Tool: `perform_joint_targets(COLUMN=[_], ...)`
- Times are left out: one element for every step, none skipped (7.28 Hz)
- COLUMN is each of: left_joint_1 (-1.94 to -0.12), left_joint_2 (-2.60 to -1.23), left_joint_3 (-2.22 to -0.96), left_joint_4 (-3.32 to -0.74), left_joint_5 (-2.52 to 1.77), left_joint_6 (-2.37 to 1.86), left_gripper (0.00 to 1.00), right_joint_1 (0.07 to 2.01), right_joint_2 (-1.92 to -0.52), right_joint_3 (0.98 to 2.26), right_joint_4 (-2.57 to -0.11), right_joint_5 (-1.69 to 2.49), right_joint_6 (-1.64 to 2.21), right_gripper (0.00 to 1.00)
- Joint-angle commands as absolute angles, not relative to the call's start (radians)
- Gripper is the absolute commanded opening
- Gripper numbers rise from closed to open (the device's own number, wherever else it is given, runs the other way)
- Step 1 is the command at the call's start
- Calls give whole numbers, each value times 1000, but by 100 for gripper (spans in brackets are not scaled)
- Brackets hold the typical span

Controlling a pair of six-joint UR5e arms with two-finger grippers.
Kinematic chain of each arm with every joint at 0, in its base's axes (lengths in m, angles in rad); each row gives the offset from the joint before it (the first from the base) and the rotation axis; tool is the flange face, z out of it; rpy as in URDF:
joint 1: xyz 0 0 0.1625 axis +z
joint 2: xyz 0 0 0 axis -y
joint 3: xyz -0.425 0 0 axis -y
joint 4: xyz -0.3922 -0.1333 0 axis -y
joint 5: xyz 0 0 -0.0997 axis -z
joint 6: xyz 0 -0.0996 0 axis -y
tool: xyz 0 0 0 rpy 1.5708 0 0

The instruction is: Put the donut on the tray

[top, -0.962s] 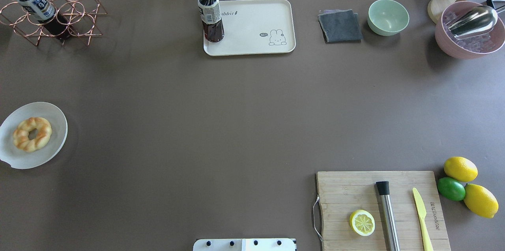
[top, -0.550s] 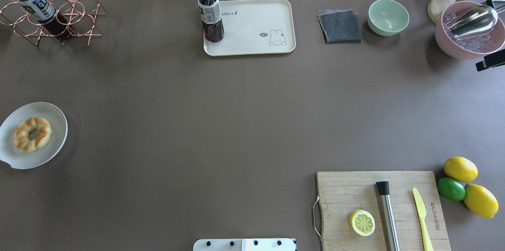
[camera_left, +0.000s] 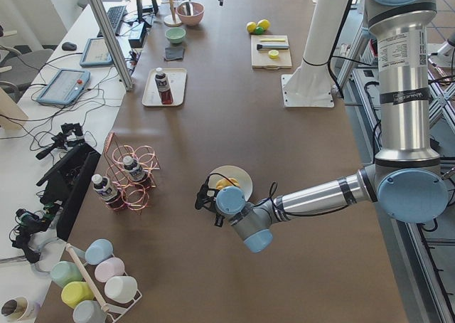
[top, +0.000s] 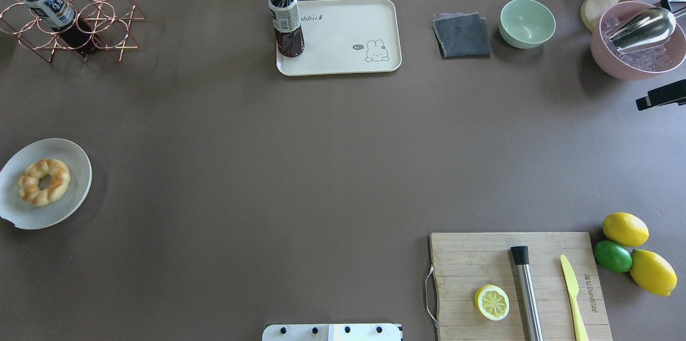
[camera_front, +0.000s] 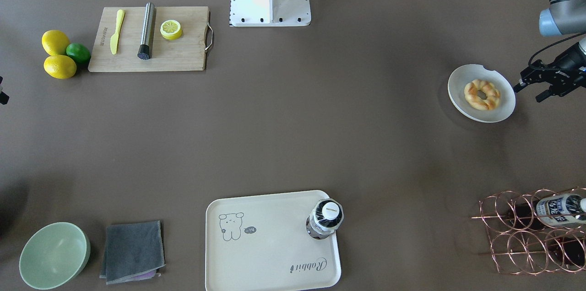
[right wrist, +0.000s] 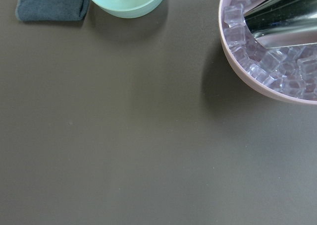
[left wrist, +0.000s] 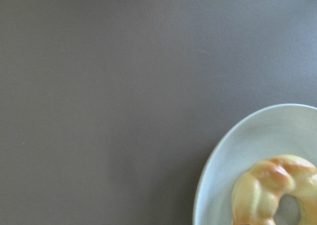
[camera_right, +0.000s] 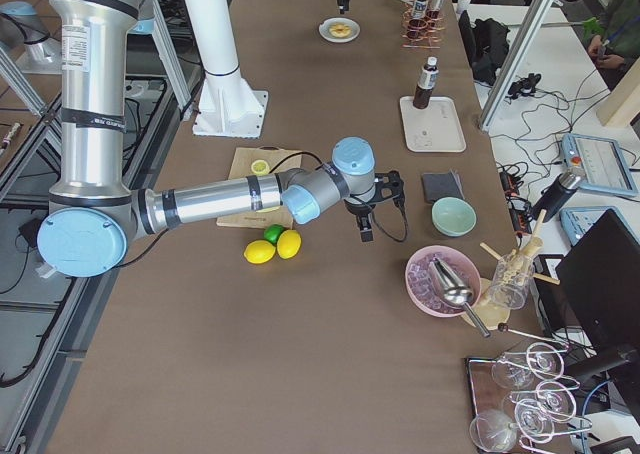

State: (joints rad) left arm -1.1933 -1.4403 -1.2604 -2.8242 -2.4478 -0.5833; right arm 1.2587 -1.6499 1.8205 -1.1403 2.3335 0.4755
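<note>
As seen from left gripper [camera_front: 529, 92]: donut [camera_front: 481, 94] just beside, on plate [camera_front: 458, 81], toward table centre; tray [camera_front: 274, 254] well beyond. Jaws spread, empty. Right gripper [top: 651, 99] far off, jaws open. Use left.

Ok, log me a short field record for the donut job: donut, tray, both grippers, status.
donut: lying on the white plate, at the table's left edge
tray: far side, middle; no donut on it
bottle: upright on a tray corner
left gripper: beside the plate, looks open, holding nothing
right gripper: at the right edge near the pink bowl; open
status: donut not yet grasped
</note>
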Motion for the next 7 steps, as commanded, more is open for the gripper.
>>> perform_joint_targets(left_joint_1=[-1184,-1164,-1160,-1160,-1158,-1158,-1157], left_joint_2=[-1434,-1440,-1442,-1445,-1447,-1448,-1448], left_joint_3=[-1252,-1250,-1249,-1250,-1249,-1246,-1241], left_joint_4=[-2856,-2855,-2853,-2853,-2852,-2852,-2855], left_joint_5=[-2462,-2453,-2453,-2453,-2451,-2442,-2430], left_joint_6=[-611,-609,-609,-609,-609,-606,-607], left_gripper=[62,59,58,56,56,52,48], right_joint_1=[1258,1258,1258,1258,1258,1258,1258], right_joint_2=[-1652,-1652,-1652,-1652,-1652,-1652,-1654], right_joint_3=[1821,1819,1818,1816,1816,1816,1816], right_joint_4=[-1137,-1137,-1137,-1137,-1137,-1137,-1137], right_joint_5=[2335,2335,2333,2333,2333,2333,2333], right_joint_6=[477,477,477,477,477,477,477], right_gripper=[100,100,100,100,100,100,100])
